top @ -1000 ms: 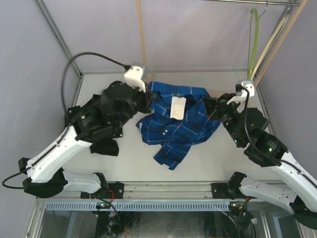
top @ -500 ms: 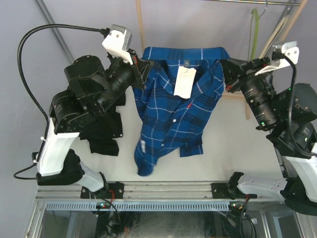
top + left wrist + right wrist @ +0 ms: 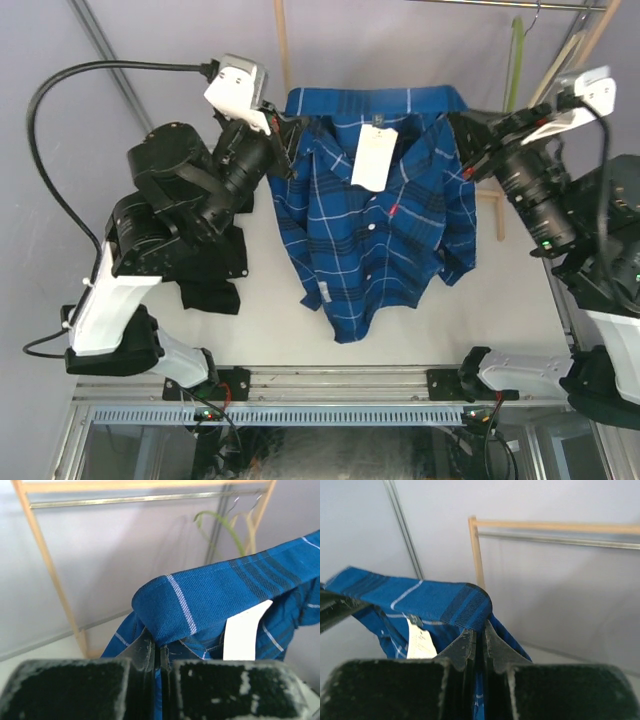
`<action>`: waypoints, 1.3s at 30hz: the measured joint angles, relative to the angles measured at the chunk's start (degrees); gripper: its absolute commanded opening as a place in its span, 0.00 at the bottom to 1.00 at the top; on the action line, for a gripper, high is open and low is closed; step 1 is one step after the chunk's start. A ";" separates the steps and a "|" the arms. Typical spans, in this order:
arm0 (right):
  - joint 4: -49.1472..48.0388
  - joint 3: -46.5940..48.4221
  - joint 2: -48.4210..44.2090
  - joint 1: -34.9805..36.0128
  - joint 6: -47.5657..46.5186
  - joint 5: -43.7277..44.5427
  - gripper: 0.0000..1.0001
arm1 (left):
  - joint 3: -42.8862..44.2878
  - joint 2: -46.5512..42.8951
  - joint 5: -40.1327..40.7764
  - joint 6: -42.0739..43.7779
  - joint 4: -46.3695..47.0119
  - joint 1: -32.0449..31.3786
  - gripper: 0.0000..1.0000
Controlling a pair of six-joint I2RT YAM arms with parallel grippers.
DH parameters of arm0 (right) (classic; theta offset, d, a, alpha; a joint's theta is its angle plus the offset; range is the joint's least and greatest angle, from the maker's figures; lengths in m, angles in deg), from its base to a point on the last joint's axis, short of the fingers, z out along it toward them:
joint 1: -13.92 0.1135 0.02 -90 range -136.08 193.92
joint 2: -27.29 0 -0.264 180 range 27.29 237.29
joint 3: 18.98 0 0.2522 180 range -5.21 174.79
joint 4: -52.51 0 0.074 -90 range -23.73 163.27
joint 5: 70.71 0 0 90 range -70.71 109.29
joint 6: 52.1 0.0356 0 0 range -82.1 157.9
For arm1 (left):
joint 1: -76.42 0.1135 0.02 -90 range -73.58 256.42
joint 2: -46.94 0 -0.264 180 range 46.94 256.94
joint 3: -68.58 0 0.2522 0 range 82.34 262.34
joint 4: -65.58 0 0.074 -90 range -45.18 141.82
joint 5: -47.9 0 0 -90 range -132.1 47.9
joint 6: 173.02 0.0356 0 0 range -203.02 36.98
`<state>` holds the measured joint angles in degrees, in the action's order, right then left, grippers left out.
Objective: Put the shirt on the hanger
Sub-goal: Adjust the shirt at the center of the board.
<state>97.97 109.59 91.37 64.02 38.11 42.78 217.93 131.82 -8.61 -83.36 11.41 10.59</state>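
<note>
**Shirt** (image 3: 375, 220): blue plaid, collared. Held off the table (image 3: 500, 320) in the upper centre of the top view, spread by its shoulder line. Its body hangs with its front buttoned toward the lower centre. A white paper tag (image 3: 372, 160) dangles below the collar. The long axis of the held edge runs left to right across the frame, from one gripper to the other.

**Left gripper** (image 3: 285, 140): at the upper-left end of that edge. The wrist view shows its jaws pressed together on a fold of shirt shoulder.

**Right gripper** (image 3: 462, 135): at the upper-right end. Its jaws are likewise clamped on the cloth, with the fold bulging just above them in its wrist view.

**Hanger** (image 3: 514, 60): lime green, hanging by its metal hook from the rail (image 3: 500, 4) in the upper right corner. It is seen nearly edge-on. It lies up and to the right of the shirt, beyond the right gripper and apart from the cloth. In the left wrist view it shows past the collar, with a pale hanger (image 3: 248, 525) just beside it.

**Judgement:** the right arm is the nearer one. The shirt's right shoulder would reach the hanger first, so the held edge must travel toward the upper right. No part of the shirt is on the hanger yet.

**Other:** a black garment (image 3: 210, 275) lies on the table under the left arm.
</note>
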 measured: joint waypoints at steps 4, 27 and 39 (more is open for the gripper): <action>-2.16 -14.82 -5.16 -0.44 1.95 1.57 0.00 | -12.09 -4.24 2.25 -2.60 0.63 2.60 0.00; -11.39 -82.20 -11.76 -8.37 37.38 -14.45 0.00 | -81.79 -12.98 -17.51 -28.68 15.56 10.47 0.00; -18.60 -83.19 -5.73 -12.00 38.56 -15.63 0.00 | -81.09 -3.82 -18.99 -29.05 18.53 12.46 0.00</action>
<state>79.37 26.40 85.64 52.02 76.67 27.15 136.84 128.00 -27.60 -112.41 29.95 23.05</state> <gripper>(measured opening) 0.010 0.018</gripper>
